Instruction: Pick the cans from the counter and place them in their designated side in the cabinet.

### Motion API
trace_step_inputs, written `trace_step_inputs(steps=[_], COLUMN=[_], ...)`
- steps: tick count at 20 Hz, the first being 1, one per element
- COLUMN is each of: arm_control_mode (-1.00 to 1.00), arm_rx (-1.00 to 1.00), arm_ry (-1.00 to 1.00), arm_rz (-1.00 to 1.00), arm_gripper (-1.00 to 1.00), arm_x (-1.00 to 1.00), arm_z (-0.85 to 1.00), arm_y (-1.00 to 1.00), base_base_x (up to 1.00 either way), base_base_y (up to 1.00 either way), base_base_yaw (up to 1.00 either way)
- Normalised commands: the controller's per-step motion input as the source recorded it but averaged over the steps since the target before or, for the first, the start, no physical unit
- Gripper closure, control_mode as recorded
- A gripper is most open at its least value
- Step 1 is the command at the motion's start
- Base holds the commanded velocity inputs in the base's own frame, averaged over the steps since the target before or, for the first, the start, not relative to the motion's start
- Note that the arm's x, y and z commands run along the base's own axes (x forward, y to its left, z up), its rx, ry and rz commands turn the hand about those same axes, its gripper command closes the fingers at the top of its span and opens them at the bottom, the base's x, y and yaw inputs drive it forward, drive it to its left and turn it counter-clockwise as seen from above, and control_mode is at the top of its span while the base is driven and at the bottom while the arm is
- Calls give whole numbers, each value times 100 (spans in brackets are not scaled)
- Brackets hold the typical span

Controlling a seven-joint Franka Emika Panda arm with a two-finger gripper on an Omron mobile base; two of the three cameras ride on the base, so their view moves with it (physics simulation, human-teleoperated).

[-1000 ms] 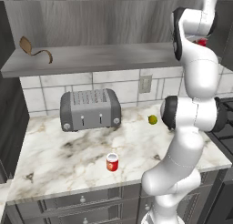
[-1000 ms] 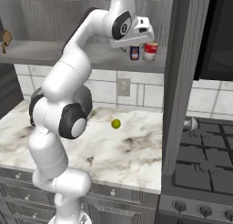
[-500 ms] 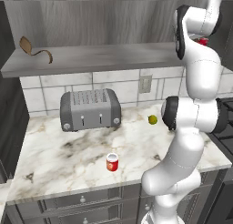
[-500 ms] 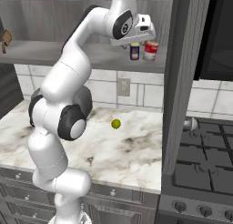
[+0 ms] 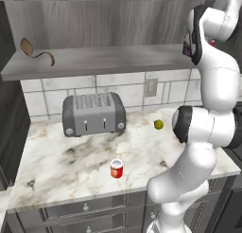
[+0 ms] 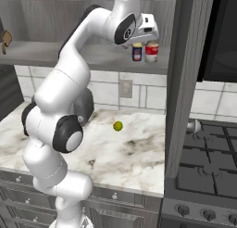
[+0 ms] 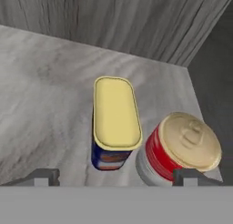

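Two cans upright on the grey wood-grain cabinet shelf (image 7: 54, 82), oblong yellow-topped blue can (image 7: 116, 123) beside a red white-banded can (image 7: 177, 150), gripper (image 7: 116, 176) spread above, small red can (image 5: 116, 169) upright on veined marble counter (image 5: 71, 165).

Blue can (image 7: 113, 127) upright in cabinet (image 7: 41, 86); red can (image 5: 116, 169) upright on counter (image 5: 61, 165).

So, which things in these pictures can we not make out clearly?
- The blue can: in the left base view the arm covers it.
- The banded red can: in the hand view the gripper hides part of its base.
- The end effector: in the right base view its fingers are too small to make out.
- The red can on the counter: label too small to read.
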Motion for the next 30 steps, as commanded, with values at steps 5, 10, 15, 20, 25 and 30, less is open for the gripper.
trace_step_inputs(steps=[5, 10, 15, 20, 25, 30], arm_control_mode=[-100, -100, -100, -100, -100, -100], arm_rx=[0, 0, 0, 0, 0, 3], arm_ry=[-12, -10, -8, -11, -8, -4], arm_rz=[5, 6, 5, 1, 0, 0], arm_gripper=[-100, -100, -100, -100, -100, -100], arm_x=[-42, -46, -54, -62, -56, -49], arm_z=[0, 0, -1, 0, -1, -4], arm_y=[17, 30, 25, 9, 1, 1], base_base_x=[0, 0, 0, 0, 0, 0], base_base_y=[0, 0, 0, 0, 0, 0], base_base_yaw=[0, 0, 0, 0, 0, 0])
